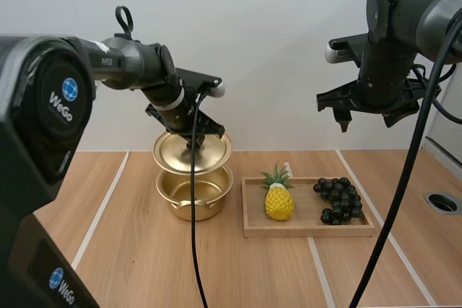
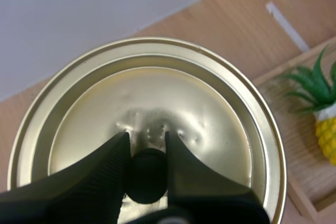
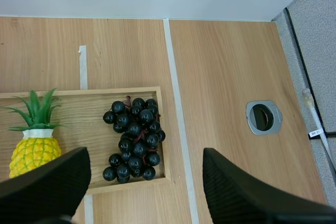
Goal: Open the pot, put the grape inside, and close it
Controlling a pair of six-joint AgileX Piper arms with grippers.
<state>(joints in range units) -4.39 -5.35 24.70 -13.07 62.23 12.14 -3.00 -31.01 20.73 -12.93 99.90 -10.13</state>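
Left pincer (image 2: 146, 137) gripping lid (image 2: 210, 103) above pot (image 1: 193, 198), right pincer (image 3: 144, 156) wide, high over grapes (image 3: 134, 135) in tray (image 3: 79, 92)

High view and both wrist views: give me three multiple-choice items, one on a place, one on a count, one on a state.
1. Where is the lid relative to the pot?
A. Seated on it.
B. Held above it by the left gripper.
C. Leaning against its side.

2. How many things lie on the wooden tray?
A. One.
B. Two.
C. Three.

3. The right gripper is:
A. Open.
B. Shut on nothing.
C. Shut on something.

Key:
1 B, it grips the lid's knob over the open pot.
2 B, a pineapple and a bunch of grapes.
3 A, its fingers stand wide apart.
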